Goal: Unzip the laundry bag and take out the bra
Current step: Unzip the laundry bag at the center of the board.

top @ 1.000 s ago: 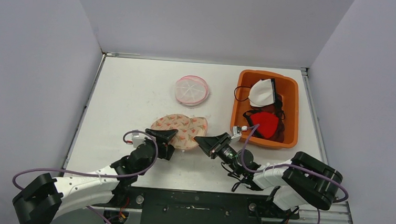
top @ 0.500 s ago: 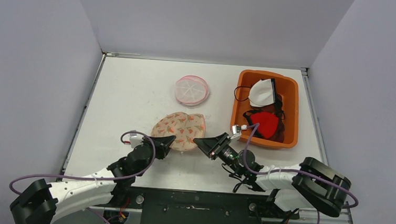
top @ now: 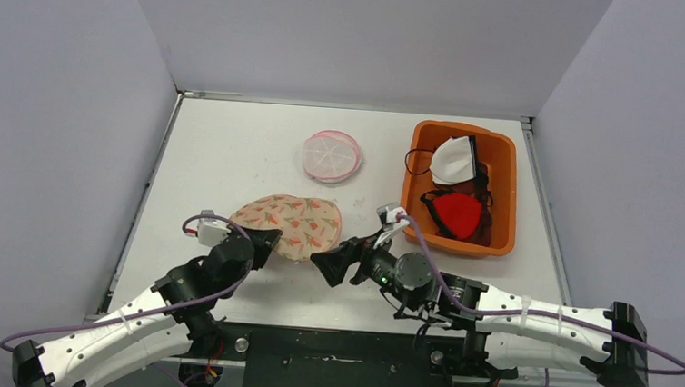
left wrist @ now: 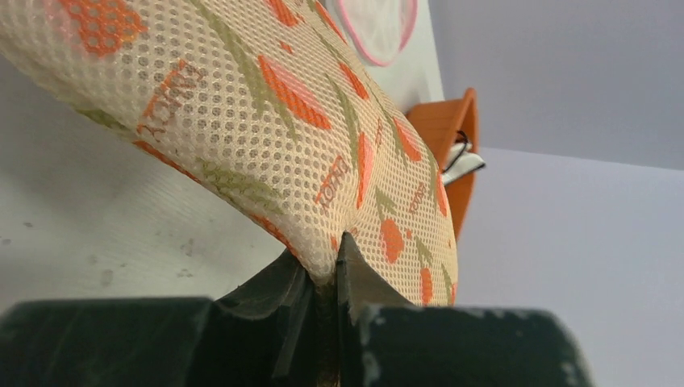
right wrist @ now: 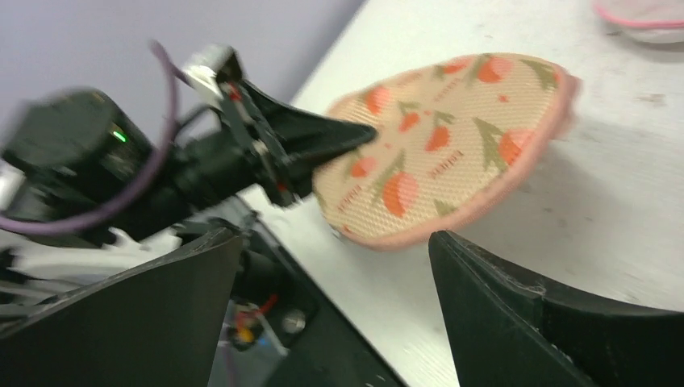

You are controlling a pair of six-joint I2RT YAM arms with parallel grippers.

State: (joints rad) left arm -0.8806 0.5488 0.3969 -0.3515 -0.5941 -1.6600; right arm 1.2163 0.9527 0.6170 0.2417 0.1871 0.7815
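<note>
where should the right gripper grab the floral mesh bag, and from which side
Best bet: pinch the pink-trimmed rim of the floral mesh bag, coming in low from its right. It is curved in the air; the left gripper clamps the opposite edge, and the open right gripper faces that rim.

laundry bag [top: 287, 223]: cream mesh, orange fruit and green leaf print, orange lettering, pink edge trim. second round mesh pouch [top: 331, 155]: white, pink rim. bin [top: 504, 168]: orange; inside, a white garment [top: 453, 160], a red garment [top: 458, 213], black straps. table [top: 224, 149]: white, scuffed. left gripper [top: 268, 236] and right gripper [top: 325, 265]: black. cables [top: 531, 311]: purple.
</note>
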